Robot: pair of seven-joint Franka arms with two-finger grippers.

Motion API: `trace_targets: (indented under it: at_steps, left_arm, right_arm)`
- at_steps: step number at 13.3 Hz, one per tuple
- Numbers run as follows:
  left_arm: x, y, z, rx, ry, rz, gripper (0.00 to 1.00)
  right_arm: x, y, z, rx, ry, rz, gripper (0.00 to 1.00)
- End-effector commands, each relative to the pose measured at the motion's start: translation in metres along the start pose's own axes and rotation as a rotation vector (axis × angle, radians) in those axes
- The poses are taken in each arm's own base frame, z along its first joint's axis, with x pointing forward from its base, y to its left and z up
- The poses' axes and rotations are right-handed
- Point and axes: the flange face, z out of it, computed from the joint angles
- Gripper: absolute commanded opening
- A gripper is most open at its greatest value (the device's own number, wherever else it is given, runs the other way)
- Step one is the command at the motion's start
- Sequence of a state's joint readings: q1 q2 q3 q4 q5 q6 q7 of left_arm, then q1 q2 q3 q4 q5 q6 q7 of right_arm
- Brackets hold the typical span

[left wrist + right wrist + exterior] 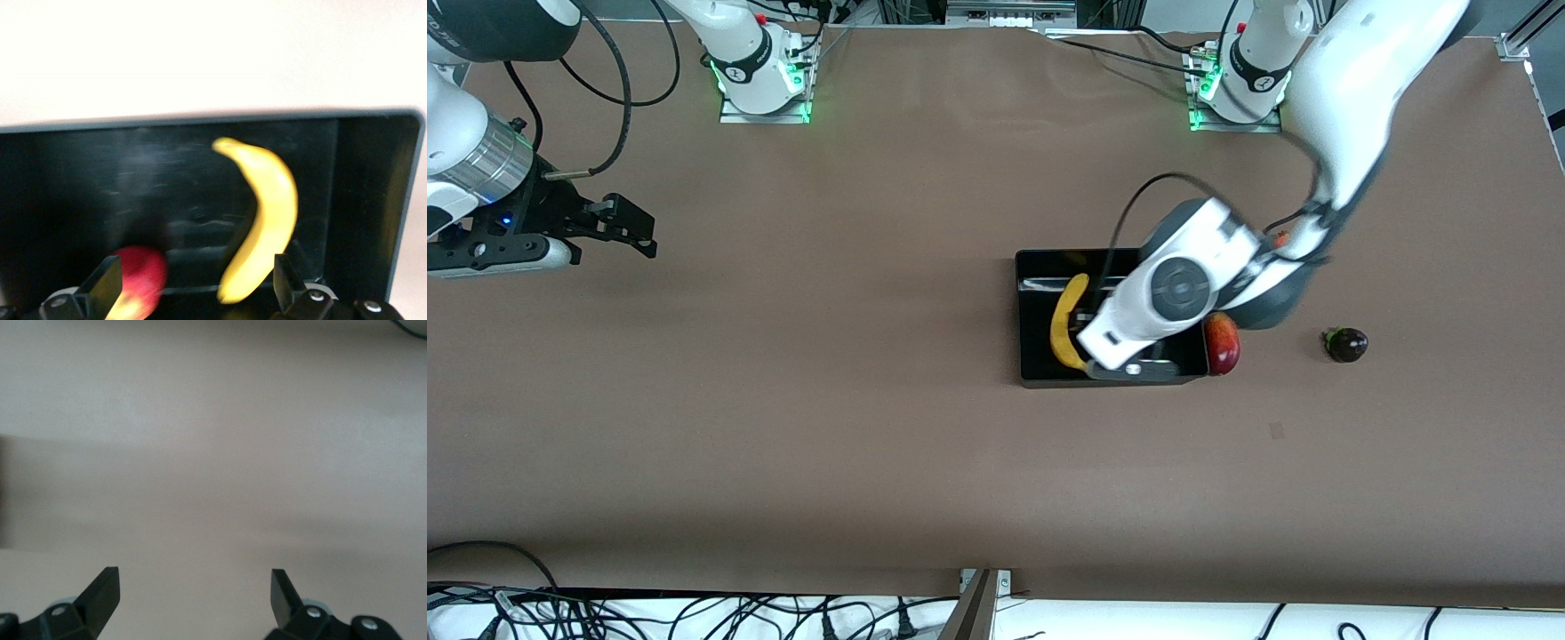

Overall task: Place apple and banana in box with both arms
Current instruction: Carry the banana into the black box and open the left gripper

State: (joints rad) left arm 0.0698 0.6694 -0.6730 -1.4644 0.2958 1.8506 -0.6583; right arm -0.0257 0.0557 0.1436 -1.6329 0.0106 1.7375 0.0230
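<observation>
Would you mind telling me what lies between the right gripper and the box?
Only bare brown table lies between the open right gripper, waiting at its own end, and the box; the front view shows this.

- The brown table (871,427) carried the fruit and the box.
- A black box (1032,311) lay on it.
- A red-and-yellow fruit (1223,345) touched the box's wall.
- A dark round fruit (1347,345) sat near the left arm's end.
</observation>
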Motion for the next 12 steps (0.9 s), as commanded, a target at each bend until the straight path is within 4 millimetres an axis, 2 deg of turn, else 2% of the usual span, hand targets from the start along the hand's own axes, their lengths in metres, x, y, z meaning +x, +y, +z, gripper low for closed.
trace_targets:
  at_steps: [1, 3, 4, 5, 6, 7, 8, 10, 12]
  left_arm:
    - [-0.018, -0.034, -0.081, 0.085, -0.005, -0.049, 1.00]
    - [-0.021, -0.064, -0.123, 0.107, -0.030, 0.021, 1.00]
    - [-0.021, -0.082, -0.137, 0.104, -0.051, 0.079, 1.00]
    - [-0.031, -0.094, -0.161, 0.092, -0.031, 0.133, 1.00]
    - [-0.030, -0.123, -0.177, 0.083, -0.017, 0.124, 1.00]
    - [-0.040, -0.139, -0.189, 0.064, -0.016, 0.147, 1.00]
    - [-0.049, -0.168, -0.201, 0.047, -0.011, 0.150, 1.00]
    - [-0.072, -0.199, -0.211, 0.037, 0.029, 0.129, 1.00]
    - [-0.091, -0.232, -0.214, 0.040, 0.129, 0.062, 1.00]
  right_arm:
    - [-0.001, -0.003, -0.006, -0.004, -0.001, 0.005, 1.00]
    - [-0.001, -0.003, -0.006, -0.004, -0.001, 0.005, 1.00]
    - [-0.001, -0.002, -0.006, -0.005, -0.001, 0.007, 1.00]
    - [-0.001, -0.002, -0.005, -0.005, -0.003, 0.007, 1.00]
    - [-0.001, -0.002, -0.005, -0.003, -0.003, 0.007, 1.00]
    - [-0.001, -0.002, -0.005, -0.005, -0.003, 0.007, 1.00]
    - [-0.001, -0.002, -0.005, -0.005, -0.003, 0.008, 1.00]
    - [-0.001, -0.002, -0.005, -0.005, -0.001, 0.007, 1.00]
    - [-0.001, -0.002, -0.005, -0.005, -0.003, 0.007, 1.00]
